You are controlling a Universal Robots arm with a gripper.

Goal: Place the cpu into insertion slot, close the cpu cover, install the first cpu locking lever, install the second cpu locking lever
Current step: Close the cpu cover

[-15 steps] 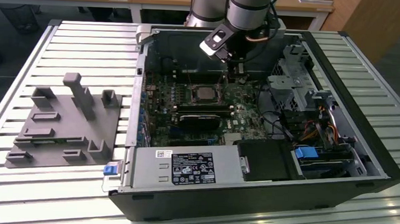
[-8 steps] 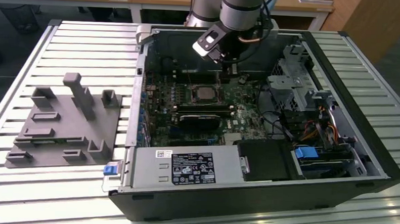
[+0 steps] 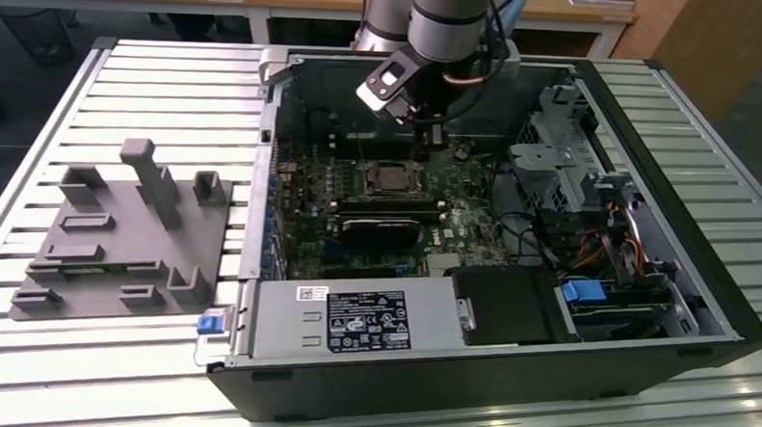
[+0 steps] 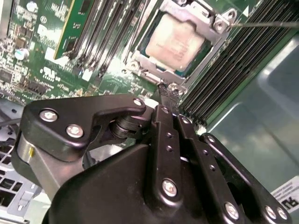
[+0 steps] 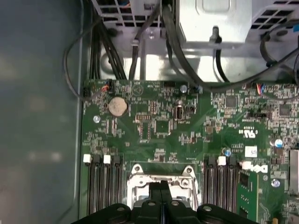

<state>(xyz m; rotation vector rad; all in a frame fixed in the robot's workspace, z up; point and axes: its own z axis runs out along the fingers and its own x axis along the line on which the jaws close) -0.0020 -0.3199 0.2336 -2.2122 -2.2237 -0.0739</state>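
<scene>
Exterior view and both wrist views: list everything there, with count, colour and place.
table: one, pale slatted metal, under everything
computer case: one, black, open, on the table
fixture: one, grey, at the exterior view's left of the case
motherboard: one, green, inside the case
coin cell: one, silver, on the motherboard
cpu: one, silvery-grey, in its socket
cpu cover: one, silver, framing the cpu
gripper: one, black, shut, tip at the socket's edge

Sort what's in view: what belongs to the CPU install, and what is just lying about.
Belongs to the job:
cpu, framed by the cpu cover
locking lever
gripper, shut, close to the cover

Just lying about:
grey fixture
power supply
coin battery
black cables
</scene>
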